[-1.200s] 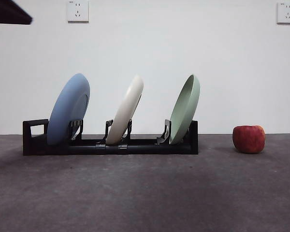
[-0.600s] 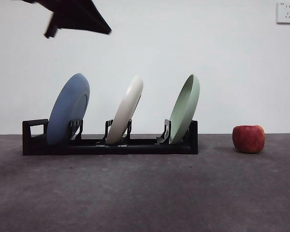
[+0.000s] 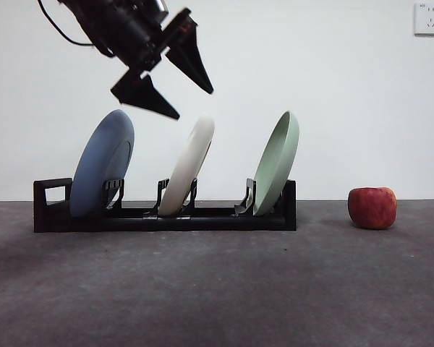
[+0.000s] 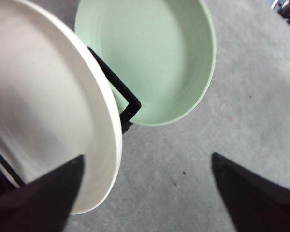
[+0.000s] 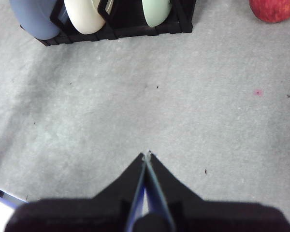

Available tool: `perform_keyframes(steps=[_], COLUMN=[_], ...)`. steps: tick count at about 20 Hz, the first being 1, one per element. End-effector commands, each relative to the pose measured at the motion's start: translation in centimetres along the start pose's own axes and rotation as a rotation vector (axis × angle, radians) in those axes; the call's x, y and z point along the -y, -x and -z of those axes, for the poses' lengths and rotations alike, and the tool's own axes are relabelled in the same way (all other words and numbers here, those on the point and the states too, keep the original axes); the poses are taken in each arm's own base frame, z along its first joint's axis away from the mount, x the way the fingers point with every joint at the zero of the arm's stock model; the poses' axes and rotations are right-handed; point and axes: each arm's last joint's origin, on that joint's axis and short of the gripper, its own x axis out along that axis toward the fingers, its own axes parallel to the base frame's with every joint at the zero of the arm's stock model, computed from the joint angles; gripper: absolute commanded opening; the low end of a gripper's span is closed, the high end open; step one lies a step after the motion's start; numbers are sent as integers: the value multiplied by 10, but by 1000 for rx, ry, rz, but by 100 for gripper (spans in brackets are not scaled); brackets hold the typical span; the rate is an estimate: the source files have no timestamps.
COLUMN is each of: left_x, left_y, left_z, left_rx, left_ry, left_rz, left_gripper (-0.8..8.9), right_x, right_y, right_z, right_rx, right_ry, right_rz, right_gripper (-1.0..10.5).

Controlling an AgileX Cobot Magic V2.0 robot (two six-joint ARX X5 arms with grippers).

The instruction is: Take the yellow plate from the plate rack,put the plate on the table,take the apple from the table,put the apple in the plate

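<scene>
The left gripper (image 3: 186,94) hangs in the air above the plate rack (image 3: 166,215), reaching in from the upper left of the front view on a dark arm that slopes downward toward the plates. Its two black jaws are spread wide apart and hold nothing; one tip points down between the blue plate (image 3: 101,163) and the yellow plate (image 3: 189,165), the other sits higher, just above the yellow plate's top edge, and neither touches a plate. In the left wrist view the same spread jaws frame the rim of the yellow plate on one side and bare table (image 4: 193,159) on the other, with the pale green plate (image 4: 150,58) beyond. All three plates stand tilted in their slots: blue nearest the rack's loop handle, yellow in the middle, green at the far end. The apple (image 3: 372,207) rests on the table to the right of the rack, well apart from it and from the working gripper. The right gripper (image 5: 147,155) waits away from the rack, looking down over open table toward it; its jaws are pressed together with nothing between them, and its view takes in the rack's front edge and the apple at one corner.
</scene>
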Motion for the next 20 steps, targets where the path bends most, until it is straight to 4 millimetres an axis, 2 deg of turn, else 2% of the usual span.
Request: perform_keyframes(steps=[1,4,8,10,15,18,20], left_x=[-3,-4,-5,-5,-5,-5,-5], left_y=[-18,-38,-52,-53,-54,-54,-54], left_z=[4,9,12,9,6,4,3], left_rx=[-32,-63,-75,-46,-13,6,8], left_ry=[-27,-72,-142,-172,-193,-204,-199], left_rz=[6,-3,-62,-63,-65,-67,-67], left_gripper=[695,690,664,462,133,-3,-6], right_x=[-1,-1,-1,-1,0,0,0], right_y=[1,1,1,1,1,1,1], right_z=[-1,-1,0,1,3,3,3], right_rx=[5,5,-8,-11,-31,-33,-33], right_ry=[15,15,8,6,-4,-5,-5], right_rz=[-5,-4,-3,-3,-1,-1,-1], right_gripper=[-1,-1,-1,-1,-1,-1,-1])
